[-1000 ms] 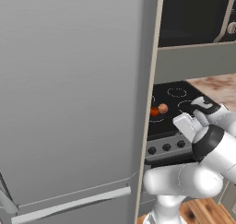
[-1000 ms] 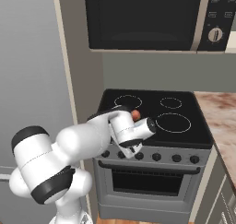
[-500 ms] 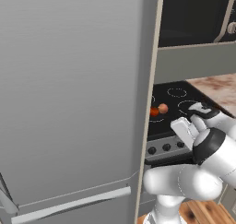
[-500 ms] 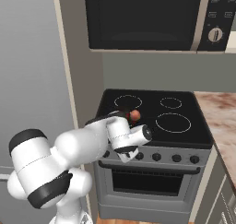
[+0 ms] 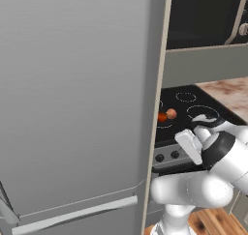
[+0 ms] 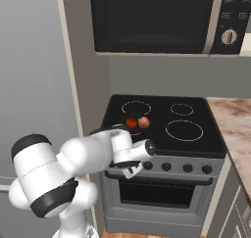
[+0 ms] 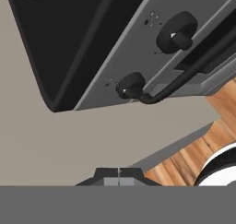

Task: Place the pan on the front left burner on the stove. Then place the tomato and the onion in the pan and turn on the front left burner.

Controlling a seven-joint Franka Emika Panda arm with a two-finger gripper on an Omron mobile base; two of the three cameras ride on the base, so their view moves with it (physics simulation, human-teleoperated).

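Kitchen cabinetry frames the stove point(image 6: 164, 134), where tomato point(image 6: 131, 123) and onion point(image 6: 143, 122) sit at the front left burner point(image 6: 135, 126), while the shut, empty tool point(image 6: 133, 170) at six o'clock risks missing the knob point(image 7: 129, 85).

Tomato point(image 6: 131, 123), onion point(image 6: 143, 122) touching, in black pan point(image 6: 128, 130) on stove point(image 6: 196, 141).

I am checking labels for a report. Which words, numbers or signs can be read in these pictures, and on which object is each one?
No text can be read anywhere.
Microwave panel: small light marks, too blurred to read.
Stove front: tiny dot marks beside each knob, no letters or numbers.
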